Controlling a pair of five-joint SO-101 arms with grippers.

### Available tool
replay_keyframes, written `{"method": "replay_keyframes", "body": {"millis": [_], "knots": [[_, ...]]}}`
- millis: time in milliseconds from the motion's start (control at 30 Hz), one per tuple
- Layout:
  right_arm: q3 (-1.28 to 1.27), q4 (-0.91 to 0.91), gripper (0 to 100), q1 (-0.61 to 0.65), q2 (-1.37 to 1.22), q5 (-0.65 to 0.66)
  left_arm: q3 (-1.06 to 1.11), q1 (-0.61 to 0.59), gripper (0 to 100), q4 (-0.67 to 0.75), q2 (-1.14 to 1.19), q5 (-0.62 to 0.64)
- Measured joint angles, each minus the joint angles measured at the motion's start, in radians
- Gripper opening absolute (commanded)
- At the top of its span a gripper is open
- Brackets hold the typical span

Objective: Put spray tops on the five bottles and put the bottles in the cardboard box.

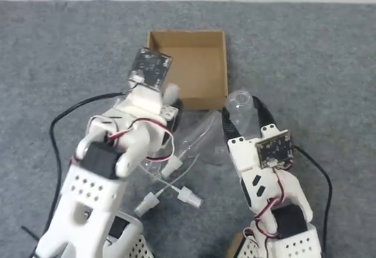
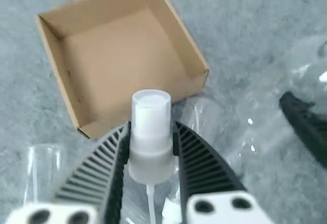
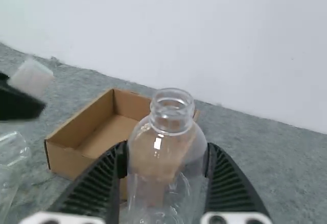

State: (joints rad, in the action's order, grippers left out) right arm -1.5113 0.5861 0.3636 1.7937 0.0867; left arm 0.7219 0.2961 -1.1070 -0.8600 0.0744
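"Two arms at the grey table. What is the biggest thing on it?"

"The box, top open, at the far side, in front of both arms."

"And the right gripper?"

"Its jaws are spread as wide as the bottle and pressed against its sides. The bottle is clear, neck up and uncapped, just beside the box's near right corner."

"The left gripper?"

"Nearly closed, pinching a spray top by its collar. The cap is up and the thin tube hangs below, just by the box's near wall."

"Anything loose?"

"Clear bottles lie between the arms, and a few tops lie nearer the arm bases."
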Motion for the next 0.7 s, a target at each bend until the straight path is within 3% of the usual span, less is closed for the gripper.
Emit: {"method": "replay_keyframes", "body": {"millis": [700], "knots": [[-0.011, 0.000, 6.9, 0.055, 0.000, 0.002, 0.143, -0.060, 1, 0.106, -0.373, 0.048]]}}
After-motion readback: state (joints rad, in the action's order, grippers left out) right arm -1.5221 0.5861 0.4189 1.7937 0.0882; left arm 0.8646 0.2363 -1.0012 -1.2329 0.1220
